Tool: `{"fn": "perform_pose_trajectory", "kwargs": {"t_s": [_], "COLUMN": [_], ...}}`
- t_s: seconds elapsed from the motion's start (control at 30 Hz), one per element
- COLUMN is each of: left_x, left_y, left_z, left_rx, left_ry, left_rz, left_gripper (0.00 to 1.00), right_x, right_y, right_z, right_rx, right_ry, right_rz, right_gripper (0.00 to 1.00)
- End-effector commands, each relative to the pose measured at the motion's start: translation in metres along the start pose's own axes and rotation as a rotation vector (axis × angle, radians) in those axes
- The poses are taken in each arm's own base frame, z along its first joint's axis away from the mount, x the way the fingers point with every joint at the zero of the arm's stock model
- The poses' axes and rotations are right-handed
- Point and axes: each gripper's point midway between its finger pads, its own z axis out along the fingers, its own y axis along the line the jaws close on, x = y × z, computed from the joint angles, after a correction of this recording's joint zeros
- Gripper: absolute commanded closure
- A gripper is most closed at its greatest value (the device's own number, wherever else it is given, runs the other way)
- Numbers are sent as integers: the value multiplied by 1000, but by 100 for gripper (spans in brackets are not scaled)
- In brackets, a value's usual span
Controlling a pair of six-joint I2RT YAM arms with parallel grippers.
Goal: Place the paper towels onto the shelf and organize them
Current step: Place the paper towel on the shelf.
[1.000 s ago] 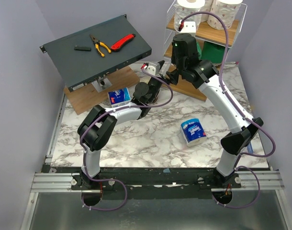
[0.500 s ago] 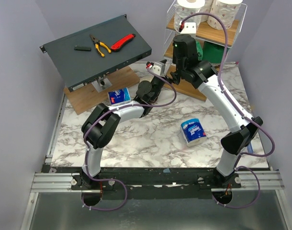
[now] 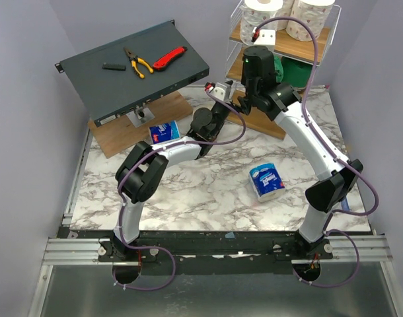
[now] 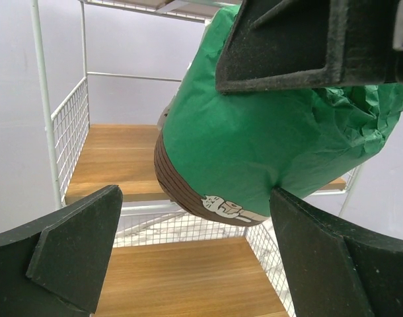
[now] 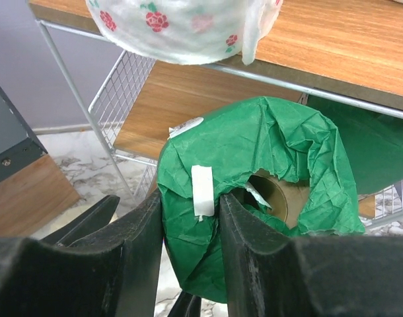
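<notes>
Green roll (image 5: 254,198) now hanging just before shelf (image 4: 122,158) middle tier, nearer than a second ago. I'm keeping right gripper (image 5: 190,205) pinching its wrapper rim. Left gripper (image 4: 195,244) is gaping wide around it (contact unclear). Placement coming, I judge.

1. A green-wrapped paper roll (image 5: 254,165) is just in front of the middle tier of the tall white wire-frame shelf (image 3: 281,45).
2. White printed paper rolls (image 3: 264,10) stand on its top tier.
3. A blue-and-white wrapped pack (image 3: 165,132) lies on the marble table (image 3: 208,191), left of the shelf.
</notes>
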Motion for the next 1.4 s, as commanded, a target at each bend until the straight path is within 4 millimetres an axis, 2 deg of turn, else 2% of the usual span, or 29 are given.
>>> {"fn": "perform_pose_trajectory", "kwargs": {"t_s": [0.0,0.37,0.53,0.6,0.83,1.1,1.23,1.37], "left_x": [-1,9,11,11,7,5,1,-4], "left_y": [-8,-13,-12,-12,-16,-14,-15,-16], "left_z": [9,12,16,18,22,26,30,34], "left_rx": [35,56,57,61,73,64,65,73], "left_ry": [-12,11,21,22,20,20,17,12], "left_rz": [-20,-46,-44,-50,-64,-51,-45,-25], "left_gripper": [1,1,1,1,1,1,2,2], "right_x": [-10,-1,0,-6,-35,-63,-67,-60], "right_y": [1,3,5,4,-2,-23,-36,-54], "right_z": [9,30,30,26,2,-36,-60,-86], "right_rx": [17,24,16,7,-45,-82,-106,-130], "right_ry": [-39,-25,-21,-30,-71,-126,-141,-162], "right_rz": [21,16,22,36,125,248,310,365], "right_gripper": [61,60,60,56,37,28,26,25]}}
